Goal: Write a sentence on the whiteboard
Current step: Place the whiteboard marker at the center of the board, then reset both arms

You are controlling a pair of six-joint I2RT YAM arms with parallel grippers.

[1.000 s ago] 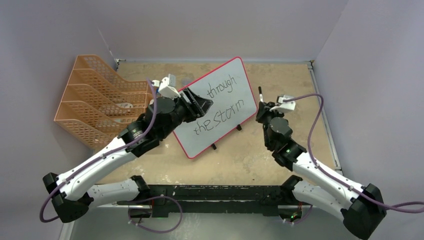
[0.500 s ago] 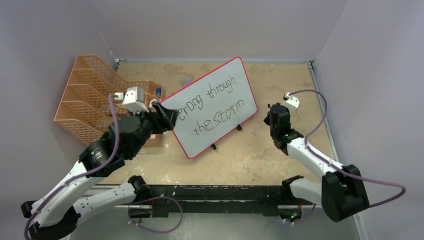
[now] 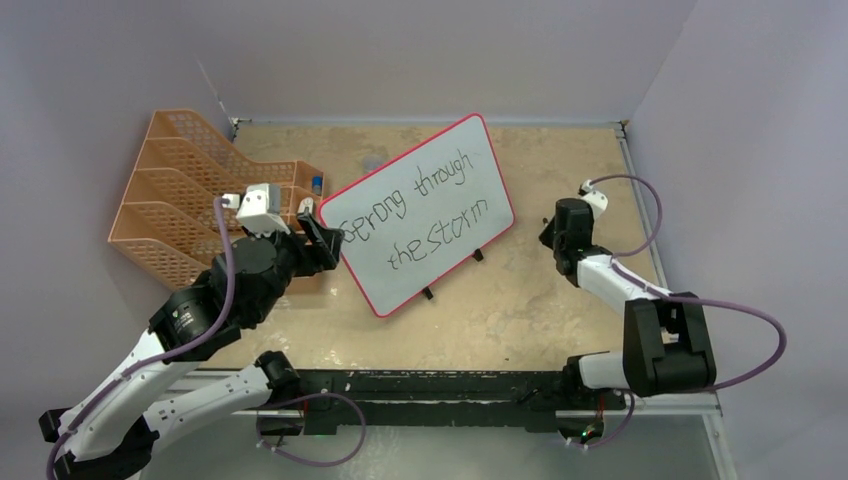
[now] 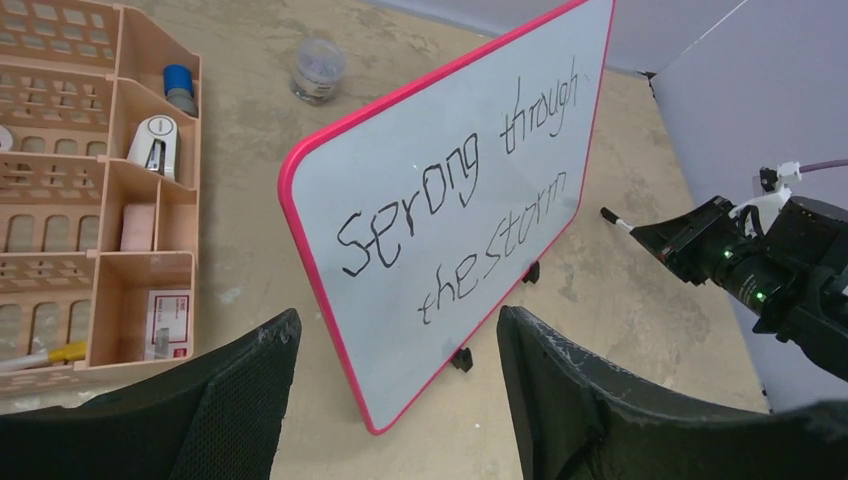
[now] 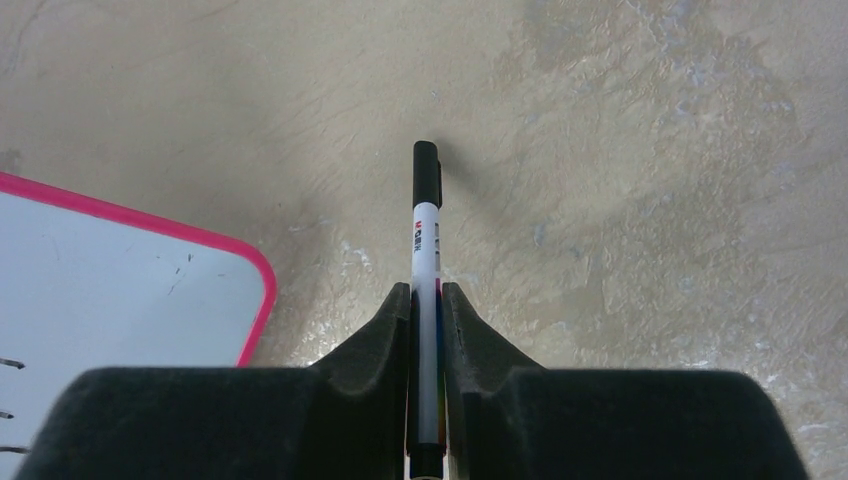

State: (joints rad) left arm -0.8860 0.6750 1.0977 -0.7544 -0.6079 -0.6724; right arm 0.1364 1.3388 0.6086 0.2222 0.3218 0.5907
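Observation:
The whiteboard (image 3: 402,276), red-framed on two black feet, stands tilted mid-table. The sentence (image 3: 437,232) on it reads roughly "Serong through / the storm" in black marker; the left wrist view shows the sentence (image 4: 420,205) whole. My left gripper (image 3: 318,235) hangs just off the board's left edge, open and holding nothing; the left gripper (image 4: 397,320) faces the whiteboard (image 4: 420,130). My right gripper (image 3: 562,228) is right of the board, shut on a black-and-white marker (image 5: 426,215) over bare table. The right gripper (image 5: 427,290) has the whiteboard (image 5: 120,280) corner to its left.
An orange mesh file rack (image 3: 190,200) stands at the left, holding a stapler (image 4: 155,140) and small items. A small clear jar (image 4: 318,70) sits behind the board. Grey walls close in the table on three sides.
My left arm drew back to the left off the board, uncovering the first word, and its jaws opened wider. My right arm moved down and to the right, still holding the marker.

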